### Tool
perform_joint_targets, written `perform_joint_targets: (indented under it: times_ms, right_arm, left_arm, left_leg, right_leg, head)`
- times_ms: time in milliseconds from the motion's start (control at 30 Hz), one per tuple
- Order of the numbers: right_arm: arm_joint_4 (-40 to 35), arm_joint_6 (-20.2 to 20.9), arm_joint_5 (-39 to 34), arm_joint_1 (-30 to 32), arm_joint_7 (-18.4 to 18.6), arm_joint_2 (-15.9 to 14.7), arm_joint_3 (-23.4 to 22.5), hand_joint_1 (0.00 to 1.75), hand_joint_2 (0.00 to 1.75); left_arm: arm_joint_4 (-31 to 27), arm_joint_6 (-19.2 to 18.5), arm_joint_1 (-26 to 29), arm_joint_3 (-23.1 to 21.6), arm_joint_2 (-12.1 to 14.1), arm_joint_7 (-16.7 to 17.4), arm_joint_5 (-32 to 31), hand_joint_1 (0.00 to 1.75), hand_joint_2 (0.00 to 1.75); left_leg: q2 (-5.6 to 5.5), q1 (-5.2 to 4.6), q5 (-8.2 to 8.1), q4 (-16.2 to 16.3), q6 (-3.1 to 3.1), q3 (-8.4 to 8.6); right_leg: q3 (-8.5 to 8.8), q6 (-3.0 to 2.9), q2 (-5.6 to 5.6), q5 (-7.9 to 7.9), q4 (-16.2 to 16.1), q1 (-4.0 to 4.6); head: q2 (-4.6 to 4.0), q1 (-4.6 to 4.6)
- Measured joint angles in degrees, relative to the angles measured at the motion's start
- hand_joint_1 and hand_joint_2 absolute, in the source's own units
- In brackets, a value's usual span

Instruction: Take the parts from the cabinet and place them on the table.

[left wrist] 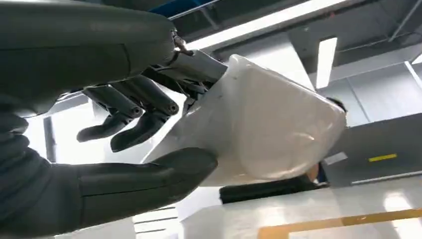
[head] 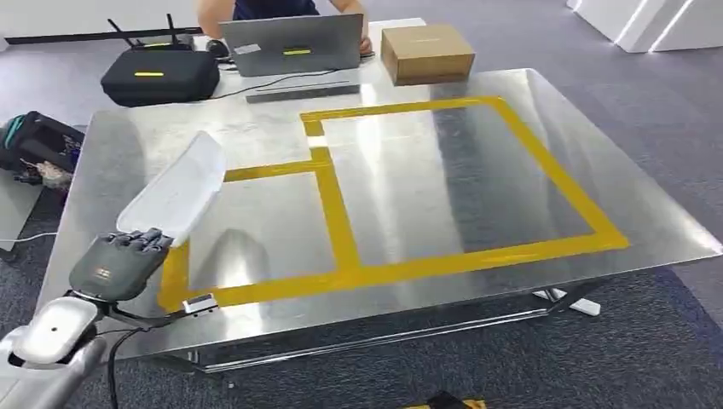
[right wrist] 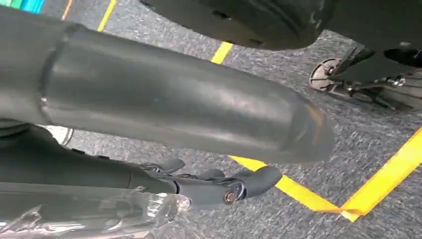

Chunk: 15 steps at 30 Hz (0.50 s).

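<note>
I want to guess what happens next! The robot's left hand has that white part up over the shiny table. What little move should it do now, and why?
Probably lower the white part onto the table inside the yellow tape. The left hand grips it above the table's near left corner, so setting it down comes before letting go.

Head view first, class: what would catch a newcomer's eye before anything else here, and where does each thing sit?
The yellow tape marking boxes on the shiny metal table stands out most. At the table's near left corner, the robot's left hand holds a long white part up over the tabletop. Beyond the far edge sit a cardboard box, a grey laptop with a person behind it, and a black case.
</note>
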Motion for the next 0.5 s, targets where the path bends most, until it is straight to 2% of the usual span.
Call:
perform_joint_targets:
  times_ms: [33,67,100,133,233,267,300,367,400,500]
  right_arm:
    - [0.0,0.0,0.0,0.0,-0.2,0.0,0.0,0.0,0.0]
    - [0.0,0.0,0.0,0.0,-0.3,0.0,-0.1,0.0,0.0]
    - [0.0,0.0,0.0,-0.1,-0.3,0.0,-0.1,0.0,0.0]
    - [0.0,0.0,0.0,-0.2,-0.3,0.0,-0.2,0.0,0.0]
    - [0.0,0.0,0.0,-0.2,-0.3,0.0,-0.2,0.0,0.0]
    - [0.0,0.0,0.0,-0.2,-0.3,0.0,-0.3,0.0,0.0]
    - [0.0,0.0,0.0,-0.2,-0.3,0.0,-0.3,0.0,0.0]
    - [0.0,0.0,0.0,-0.1,-0.5,0.0,-0.3,0.0,0.0]
    - [0.0,0.0,0.0,-0.1,-0.5,0.0,-0.3,0.0,0.0]
    - [0.0,0.0,0.0,-0.2,-0.5,0.0,-0.4,0.0,0.0]
  left_arm:
    - [0.0,0.0,0.0,0.0,-0.2,0.5,-0.1,1.75,1.75]
    - [0.1,0.0,-0.1,0.0,-0.4,0.9,-0.1,1.75,1.75]
    - [0.1,0.1,-0.1,0.0,-0.5,1.0,-0.1,1.75,1.75]
    - [0.1,0.1,-0.1,0.0,-0.7,1.1,-0.1,1.75,1.75]
    - [0.1,0.1,0.0,-0.1,-1.0,1.4,-0.2,1.75,1.75]
    - [0.2,0.1,0.0,-0.1,-1.0,1.4,-0.2,0.0,0.0]
    - [0.2,0.1,0.0,-0.1,-1.0,1.5,-0.2,0.0,0.0]
    - [0.1,0.0,0.0,-0.1,-1.2,1.7,-0.2,0.0,0.0]
    - [0.2,-0.2,0.0,-0.1,-1.3,1.8,-0.2,0.0,0.0]
    - [0.1,-0.7,0.0,0.1,-1.5,2.0,-0.2,0.0,0.0]
  left_leg:
    - [-0.09,-0.42,-0.11,0.2,-0.26,0.13]
    - [-0.12,-0.33,-0.44,0.5,-0.72,0.21]
    - [-0.19,-0.53,-0.48,0.5,-0.69,0.19]
    - [-0.24,-0.64,-0.59,0.5,-0.55,0.23]
    - [-0.3,-0.82,-0.77,0.6,-0.26,0.15]
    - [-0.29,-0.9,-0.85,0.6,-0.11,0.14]
    - [-0.29,-0.95,-0.86,0.6,-0.05,0.12]
    - [-0.29,-1.03,-0.91,0.6,0.03,0.11]
    - [-0.29,-1.04,-0.94,0.6,0.09,0.11]
    - [-0.28,-1.03,-0.9,0.6,0.15,0.16]
  right_leg:
    - [-0.13,0.03,-0.06,0.03,0.6,0.09]
    - [0.05,-1.73,-0.22,0.75,0.0,0.22]
    - [0.28,-3.83,-0.28,-0.35,-0.1,0.26]
    - [0.33,-4.26,-0.42,0.28,0.0,0.22]
    - [0.74,-3.96,-0.51,0.26,-0.2,0.1]
    - [0.76,-3.68,-0.51,0.3,-0.4,0.03]
    - [0.84,-3.05,-0.51,0.28,-0.6,-0.06]
    - [1.05,-0.83,-0.51,0.26,-1.0,-0.34]
    - [1.12,0.0,-0.51,0.24,-1.1,-0.42]
    - [1.15,0.13,-0.51,0.27,-1.2,-0.43]
  head:
    - [0.0,0.22]
    - [0.02,0.61]
    - [0.0,0.48]
    - [0.0,0.59]
    - [0.02,0.5]
    - [0.02,0.52]
    - [0.0,0.52]
    - [0.02,0.52]
    - [0.0,0.5]
    - [0.02,0.52]
